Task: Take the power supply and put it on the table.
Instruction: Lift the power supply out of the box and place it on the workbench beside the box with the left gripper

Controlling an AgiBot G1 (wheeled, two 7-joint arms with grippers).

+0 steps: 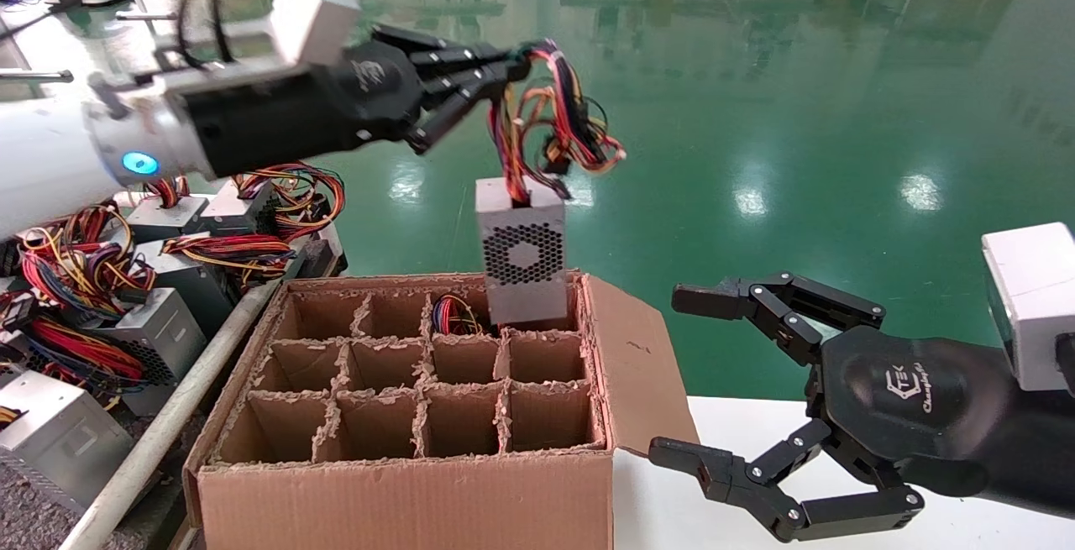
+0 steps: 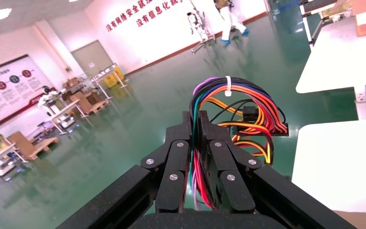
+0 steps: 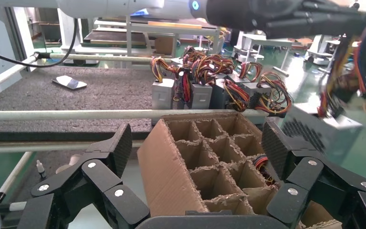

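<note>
The power supply (image 1: 522, 252), a small grey box with a honeycomb grille, hangs upright by its wires over the back right cell of the cardboard box (image 1: 403, 483), its lower end about level with the rim. My left gripper (image 1: 512, 63) is above it, shut on the looped red, orange and black wire bundle (image 2: 240, 109). In the left wrist view the wires run between the closed fingertips (image 2: 205, 125). My right gripper (image 1: 680, 375) stands open and empty over the white table (image 1: 672, 516), to the right of the box. In the right wrist view the power supply (image 3: 321, 131) hangs beyond the box.
The box is split into several cells by dividers, and one back cell holds another wire bundle (image 1: 453, 315). Several more power supplies (image 1: 101, 298) lie on the matted surface to the left, behind a metal rail (image 1: 168, 424). The box's right flap (image 1: 630, 357) stands open.
</note>
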